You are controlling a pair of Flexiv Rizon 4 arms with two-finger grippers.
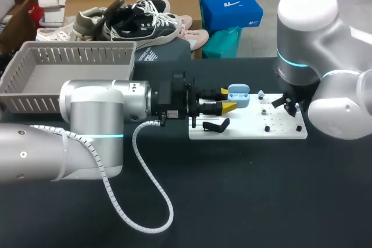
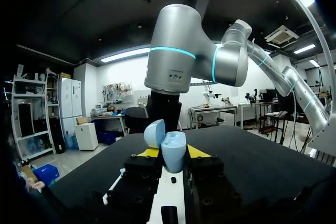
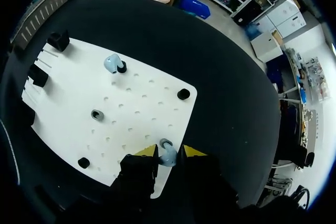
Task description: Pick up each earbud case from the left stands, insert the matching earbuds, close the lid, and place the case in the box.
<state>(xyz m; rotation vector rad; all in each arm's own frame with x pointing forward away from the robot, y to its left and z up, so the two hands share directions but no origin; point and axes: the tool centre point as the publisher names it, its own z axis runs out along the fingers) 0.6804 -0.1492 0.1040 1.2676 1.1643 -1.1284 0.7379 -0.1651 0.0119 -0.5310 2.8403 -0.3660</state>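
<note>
1. The case [image 2: 174,153] is small, hard and smooth. I think it is light and could slip. It is best held by its two sides, low down, away from the lid [image 2: 154,132].
2. The earbud [image 3: 167,157] is tiny and round. It could pop out, so a soft pinch is best.
3. The case is light blue with round corners. Its lid stands open.
4. The left gripper [image 1: 228,101] holds the case between its fingers, over the white board [image 1: 250,127].
5. The right gripper [image 3: 169,151] has its fingers close together on the earbud, near the board's edge. Another earbud [image 3: 111,62] sits on a black peg.
6. The box [image 1: 81,56] is well apart from the case.
</note>
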